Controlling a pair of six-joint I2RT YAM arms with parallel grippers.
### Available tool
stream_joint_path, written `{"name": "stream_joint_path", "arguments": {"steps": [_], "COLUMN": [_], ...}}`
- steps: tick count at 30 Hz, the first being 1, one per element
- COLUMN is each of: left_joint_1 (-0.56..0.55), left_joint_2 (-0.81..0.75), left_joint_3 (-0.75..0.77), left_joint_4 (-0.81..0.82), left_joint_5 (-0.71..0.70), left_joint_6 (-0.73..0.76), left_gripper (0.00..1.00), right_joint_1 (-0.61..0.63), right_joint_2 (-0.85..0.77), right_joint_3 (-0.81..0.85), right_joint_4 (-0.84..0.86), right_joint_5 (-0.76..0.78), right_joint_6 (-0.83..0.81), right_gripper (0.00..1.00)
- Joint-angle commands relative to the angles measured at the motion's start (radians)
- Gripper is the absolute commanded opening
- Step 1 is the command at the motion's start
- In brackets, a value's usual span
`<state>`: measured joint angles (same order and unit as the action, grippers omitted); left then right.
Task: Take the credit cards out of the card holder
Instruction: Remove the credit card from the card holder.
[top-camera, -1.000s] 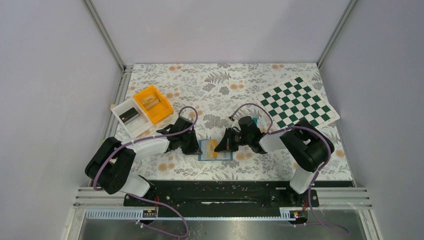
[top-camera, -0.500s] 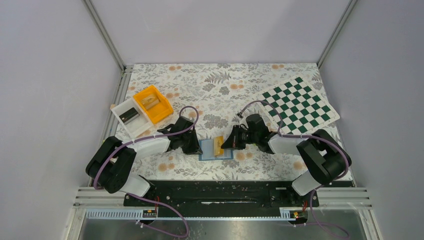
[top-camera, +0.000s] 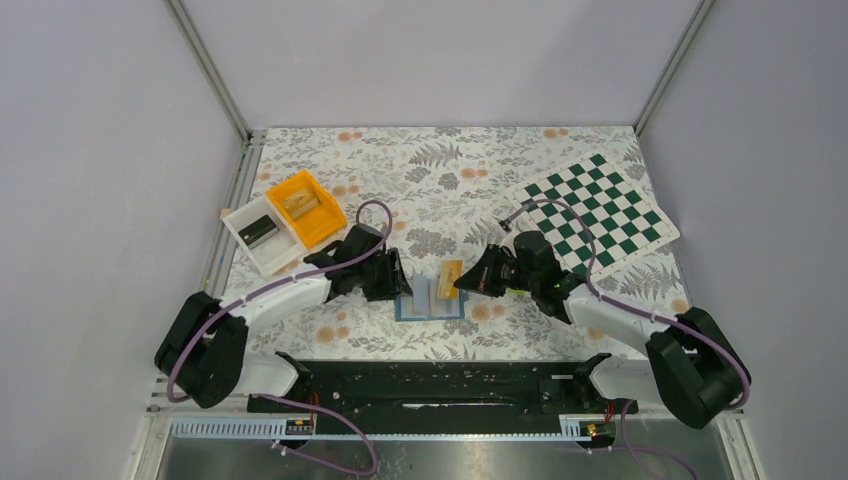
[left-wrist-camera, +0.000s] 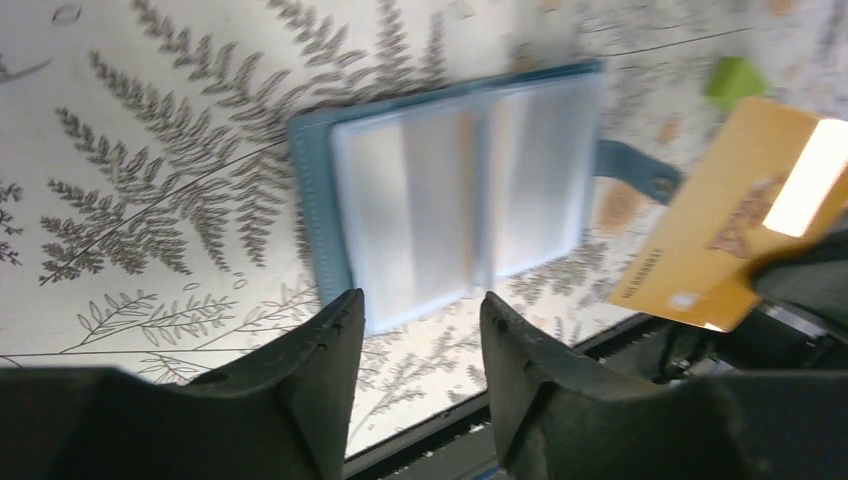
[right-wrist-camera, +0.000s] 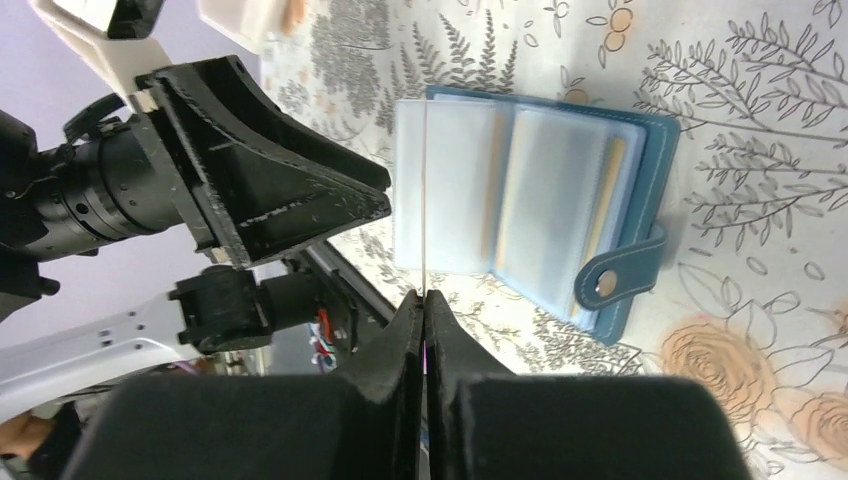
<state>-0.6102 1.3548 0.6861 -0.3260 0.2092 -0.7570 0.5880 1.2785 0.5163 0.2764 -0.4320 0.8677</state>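
Observation:
The blue-teal card holder (top-camera: 430, 301) lies open on the floral mat, its clear pockets facing up; it also shows in the left wrist view (left-wrist-camera: 460, 190) and the right wrist view (right-wrist-camera: 560, 200). My right gripper (top-camera: 468, 280) is shut on an orange-tan credit card (top-camera: 451, 273) and holds it clear of the holder, above its right half. That card shows broad in the left wrist view (left-wrist-camera: 735, 235) and edge-on in the right wrist view (right-wrist-camera: 424, 200) between the shut fingers (right-wrist-camera: 424, 298). My left gripper (top-camera: 397, 287) is open and empty at the holder's left edge (left-wrist-camera: 418, 305).
An orange bin (top-camera: 305, 207) and a white bin (top-camera: 258, 235) stand at the back left. A green chessboard mat (top-camera: 595, 205) lies at the back right. A small lime-green piece (left-wrist-camera: 735, 78) lies on the mat beyond the holder. The black base rail (top-camera: 440, 385) runs along the near edge.
My right gripper has pulled the orange-tan card out of the holder and carried it up and to the right. The left gripper has risen a little and opened beside the holder.

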Motion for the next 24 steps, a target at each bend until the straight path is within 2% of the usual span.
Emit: {"name": "stream_joint_path", "arguments": {"steps": [1, 3, 8, 12, 15, 20, 24], "left_joint_1": [-0.001, -0.001, -0.004, -0.022, -0.034, -0.052, -0.052], "left_joint_2": [-0.118, -0.167, -0.267, -0.275, -0.248, -0.214, -0.2], "left_joint_3": [0.06, 0.039, -0.029, -0.03, -0.033, -0.046, -0.047], "left_joint_4": [0.039, 0.129, 0.345, 0.391, 0.433, 0.494, 0.496], "left_joint_5": [0.023, 0.09, 0.214, 0.24, 0.284, 0.312, 0.318], "left_joint_6": [-0.001, -0.023, -0.099, -0.092, -0.098, -0.137, -0.153], "left_gripper": [0.49, 0.56, 0.62, 0.64, 0.64, 0.61, 0.52], "right_joint_1": [-0.005, -0.004, -0.004, -0.004, -0.004, -0.004, -0.004], "right_joint_2": [-0.109, -0.152, -0.192, -0.17, -0.142, -0.108, -0.098], "right_joint_3": [-0.067, -0.098, -0.12, -0.141, -0.16, -0.176, -0.187], "right_joint_4": [0.15, 0.207, 0.268, 0.37, 0.494, 0.587, 0.612], "right_joint_5": [0.045, 0.065, 0.072, 0.037, 0.014, -0.011, -0.02], "right_joint_6": [0.174, 0.229, 0.291, 0.338, 0.386, 0.414, 0.408], "right_gripper": [0.0, 0.0, 0.0, 0.0, 0.0, 0.0, 0.0]}}
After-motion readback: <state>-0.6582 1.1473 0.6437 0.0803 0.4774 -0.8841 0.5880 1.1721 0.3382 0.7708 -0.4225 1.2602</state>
